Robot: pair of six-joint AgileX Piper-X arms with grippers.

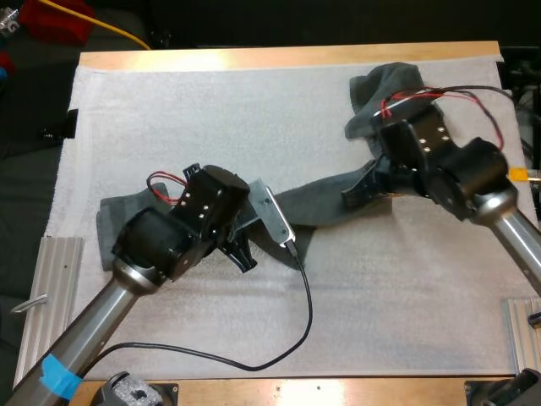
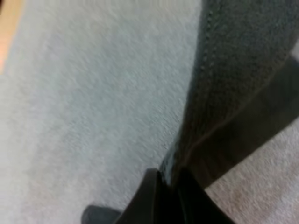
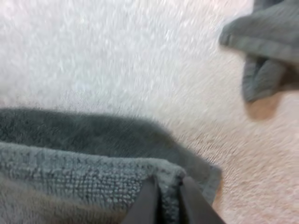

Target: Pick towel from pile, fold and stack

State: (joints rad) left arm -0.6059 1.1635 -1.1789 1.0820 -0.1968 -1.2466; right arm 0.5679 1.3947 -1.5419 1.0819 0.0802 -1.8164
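Grey towel point(image 1: 328, 203) — both grippers point(image 2: 167, 178) point(image 3: 169, 183) pinching.

Table point(image 1: 279, 57) covered by white mat point(image 1: 194, 110); bare wood left along far edge. Dark space beyond it, red item point(image 1: 57, 19) and yellow cable point(image 1: 118, 32) seen past far left corner. Metal rail point(image 1: 52, 288) mounted at left edge.

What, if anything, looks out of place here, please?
Nothing is spilled or damaged. The dark grey-green towel runs bunched and narrow, not flat, between the left gripper and right gripper, both pinching it. A second, crumpled towel lies far right on the white mat.
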